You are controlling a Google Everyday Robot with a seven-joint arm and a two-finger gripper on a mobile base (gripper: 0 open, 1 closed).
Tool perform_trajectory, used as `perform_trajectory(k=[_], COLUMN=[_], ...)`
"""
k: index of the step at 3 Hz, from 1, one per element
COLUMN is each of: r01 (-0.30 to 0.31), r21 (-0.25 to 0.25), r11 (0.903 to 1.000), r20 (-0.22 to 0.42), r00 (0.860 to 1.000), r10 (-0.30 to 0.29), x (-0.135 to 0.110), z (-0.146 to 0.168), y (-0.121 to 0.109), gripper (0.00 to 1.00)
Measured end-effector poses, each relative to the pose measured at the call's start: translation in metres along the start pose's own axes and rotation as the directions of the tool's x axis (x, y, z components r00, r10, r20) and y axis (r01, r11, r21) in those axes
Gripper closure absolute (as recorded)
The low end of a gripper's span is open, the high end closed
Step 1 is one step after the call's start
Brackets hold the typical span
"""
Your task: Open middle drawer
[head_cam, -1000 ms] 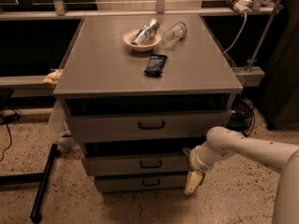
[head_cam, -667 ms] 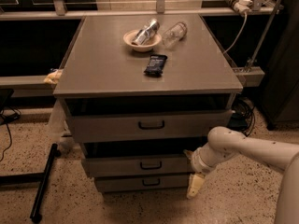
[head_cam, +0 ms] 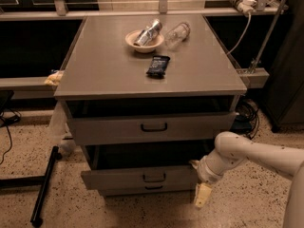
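The middle drawer is a grey front with a small black bar handle. It stands pulled out, with a dark gap above it. It sits between the taller top drawer and the narrow bottom drawer. My gripper is at the end of a white arm that reaches in from the right. It is at the middle drawer's right end, low by the floor, and a pale yellow part of it points downward.
On the cabinet top lie a bowl with a can, a clear plastic bottle and a dark snack bag. A black stand leg lies on the floor at left. Cables hang at right.
The middle drawer front has come further out toward the camera. My gripper has moved forward with it at the drawer's right end.
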State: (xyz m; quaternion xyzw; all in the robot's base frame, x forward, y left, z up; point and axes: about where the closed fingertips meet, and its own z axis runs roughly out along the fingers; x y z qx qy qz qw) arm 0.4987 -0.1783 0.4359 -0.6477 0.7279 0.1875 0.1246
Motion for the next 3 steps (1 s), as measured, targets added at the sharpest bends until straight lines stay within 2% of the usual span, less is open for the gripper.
perform_trajectory(k=[1, 2, 3], r01=[-0.034, -0.073, -0.072], r21=[-0.084, -0.178, -0.189], r11=[0.9959, 0.9813, 0.9793], r20=[0.011, 0.014, 0.011], r00=[0.999, 0.997, 0.997], r10=[0.035, 0.077, 0.076], x=[0.001, -0.003, -0.003], z=[-0.014, -0.033, -0.034], y=[0.043, 0.092, 0.096], gripper=[0.0, 0.0, 0.0])
